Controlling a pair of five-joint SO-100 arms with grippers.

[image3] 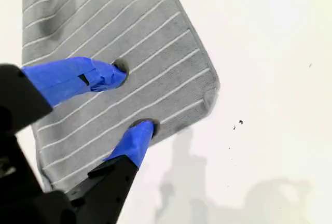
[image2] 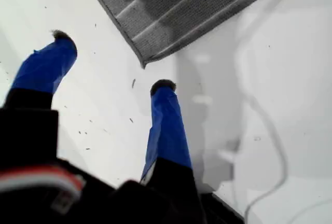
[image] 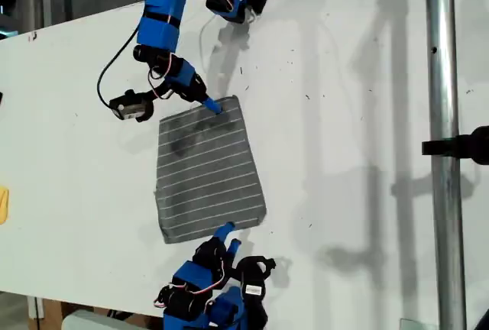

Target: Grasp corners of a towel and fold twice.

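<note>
Both hands gape: first point(image2: 111, 60) beside towel point(image: 208, 168), second point(image3: 135, 97) over it.

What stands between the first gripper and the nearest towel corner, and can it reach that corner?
Probably yes. My first gripper is open over bare table, and the corner of the towel lies flat just ahead of its fingertips, with nothing between them but a few specks.

One towel point(image: 208, 169), two grippers, one table point(image: 344, 116), one metal pole point(image: 443, 116)
</note>
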